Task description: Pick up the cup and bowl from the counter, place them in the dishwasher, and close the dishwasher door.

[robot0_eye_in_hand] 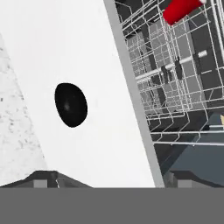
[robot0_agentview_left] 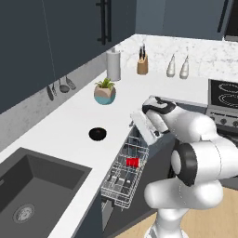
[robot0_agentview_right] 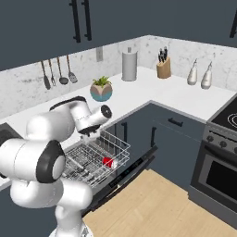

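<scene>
The robot's white arm bends low over the pulled-out dishwasher rack [robot0_agentview_left: 124, 174], and the red cup [robot0_agentview_left: 132, 162] already lies in it (on its side). The claw [robot0_agentview_left: 139, 122] hangs above the worktop [robot0_agentview_left: 56, 130] edge beside the rack; it is released. Farther out, the 1 black bowl [robot0_eye_in_hand: 70, 104] sits upright on the worktop, well apart from the claw, toward the wall side and away from the rack. Judged next: reach across to the bowl.
</scene>
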You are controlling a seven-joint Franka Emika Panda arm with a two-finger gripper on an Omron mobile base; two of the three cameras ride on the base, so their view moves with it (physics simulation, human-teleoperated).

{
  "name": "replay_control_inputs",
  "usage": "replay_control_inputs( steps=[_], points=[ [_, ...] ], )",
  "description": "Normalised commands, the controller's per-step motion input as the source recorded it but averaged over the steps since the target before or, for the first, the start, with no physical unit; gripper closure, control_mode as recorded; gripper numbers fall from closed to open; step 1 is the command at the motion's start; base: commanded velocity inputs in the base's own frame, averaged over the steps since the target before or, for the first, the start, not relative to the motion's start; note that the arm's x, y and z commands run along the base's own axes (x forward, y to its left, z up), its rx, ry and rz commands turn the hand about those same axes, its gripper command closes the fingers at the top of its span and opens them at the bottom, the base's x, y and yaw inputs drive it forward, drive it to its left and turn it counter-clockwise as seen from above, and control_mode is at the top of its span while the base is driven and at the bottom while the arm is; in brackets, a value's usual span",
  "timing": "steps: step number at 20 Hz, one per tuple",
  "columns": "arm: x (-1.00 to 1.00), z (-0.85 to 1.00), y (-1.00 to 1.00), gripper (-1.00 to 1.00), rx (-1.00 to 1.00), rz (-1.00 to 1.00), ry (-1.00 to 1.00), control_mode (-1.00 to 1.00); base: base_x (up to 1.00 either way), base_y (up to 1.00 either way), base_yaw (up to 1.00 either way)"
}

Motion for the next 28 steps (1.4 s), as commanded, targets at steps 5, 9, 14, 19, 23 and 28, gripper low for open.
replay_control_inputs(
  steps=[5, 9, 14, 19, 23, 28],
  points=[
    [0.18, -0.07, 0.68, -1.00, -0.26, 0.14, 0.00, -1.00, 0.00, 0.00, 0.00],
    [0.51, -0.25, 0.47, -1.00, -0.12, 0.05, 0.04, -1.00, 0.00, 0.00, 0.00],
    [0.49, -0.40, 0.41, -1.00, -0.09, 0.02, 0.09, -1.00, 0.00, 0.00, 0.00],
    [0.54, -0.36, 0.34, -1.00, -0.07, 0.00, 0.07, -1.00, 0.00, 0.00, 0.00],
    [0.57, -0.32, 0.24, -1.00, -0.06, 0.00, 0.08, -1.00, 0.00, 0.00, 0.00],
    [0.46, -0.33, 0.12, -1.00, -0.06, 0.00, 0.07, -1.00, 0.00, 0.00, 0.00]
  ],
)
